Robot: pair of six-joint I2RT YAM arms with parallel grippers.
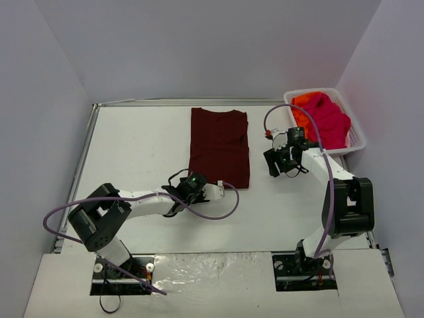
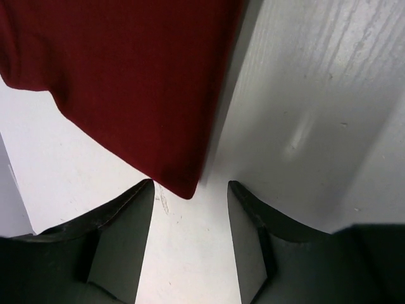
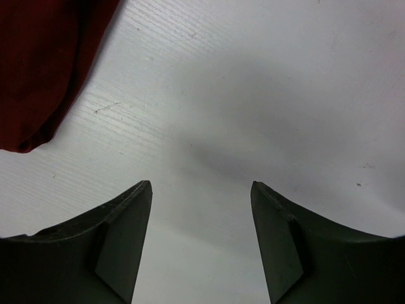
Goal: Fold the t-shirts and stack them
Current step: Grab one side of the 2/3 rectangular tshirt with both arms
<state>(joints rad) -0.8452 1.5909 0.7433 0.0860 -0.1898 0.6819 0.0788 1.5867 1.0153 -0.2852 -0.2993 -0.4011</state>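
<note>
A dark maroon t-shirt [image 1: 220, 147] lies folded into a long rectangle at the table's middle. My left gripper [image 1: 193, 183] is open and empty, just off the shirt's near left corner; in the left wrist view that corner [image 2: 180, 183] points between the fingers [image 2: 120, 221]. My right gripper [image 1: 279, 161] is open and empty over bare table to the right of the shirt; the right wrist view shows a maroon edge [image 3: 38, 69] at top left. A bright pink shirt [image 1: 328, 118] and an orange one [image 1: 301, 105] lie in the basket.
A white lattice basket [image 1: 358, 136] stands at the back right corner. Purple cables loop from both arms. Grey walls close in the table on three sides.
</note>
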